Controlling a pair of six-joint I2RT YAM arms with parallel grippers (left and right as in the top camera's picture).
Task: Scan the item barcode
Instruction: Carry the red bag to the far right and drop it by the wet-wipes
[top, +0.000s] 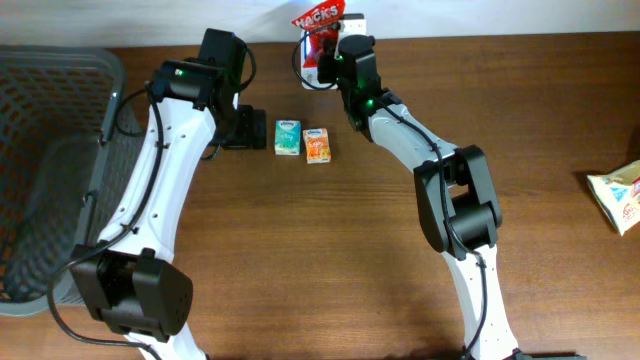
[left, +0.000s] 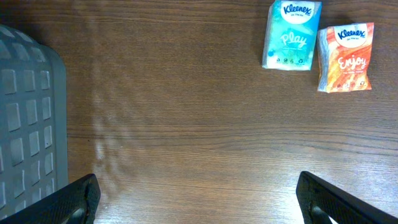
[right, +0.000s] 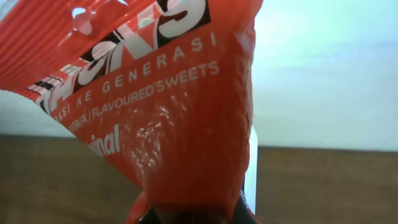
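Red sweets bag (right: 168, 112) filled the right wrist view, pinched at its lower end by the closed right gripper (top: 330, 48) and raised at the far edge of the table. A brown wooden table (top: 350, 250) lay below, with a grey basket (top: 40, 150) at its left. The left gripper (top: 245, 128) hung wide open and empty near a teal tissue pack (top: 288, 137) and an orange tissue pack (top: 317, 144), lying side by side.

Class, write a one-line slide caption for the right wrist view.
Right gripper pinching a crinkled red plastic sweets bag over the brown wooden table.
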